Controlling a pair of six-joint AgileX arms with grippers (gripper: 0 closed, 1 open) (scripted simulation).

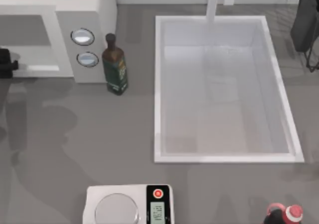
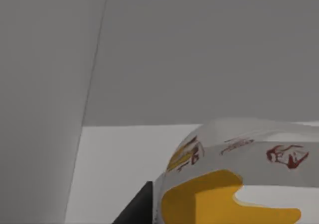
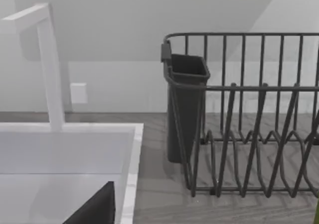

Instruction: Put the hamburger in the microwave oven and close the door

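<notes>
Jaw state on my left gripper [image 1: 5,63] I can't read, but its wrist view has the hamburger [image 2: 234,176] right up against it in wrapper, inside the microwave oven [image 1: 60,20], pale walls around. Rightwards: dark bottle [image 1: 115,64] just beside the dials (elbow hazard), sink [image 1: 158,84] well apart, dish rack [image 3: 249,114] near my parked right arm.

left arm [image 1: 6,62]: far left, reaching rightward | right arm [image 1: 305,22]: out of the top view, parked
</notes>
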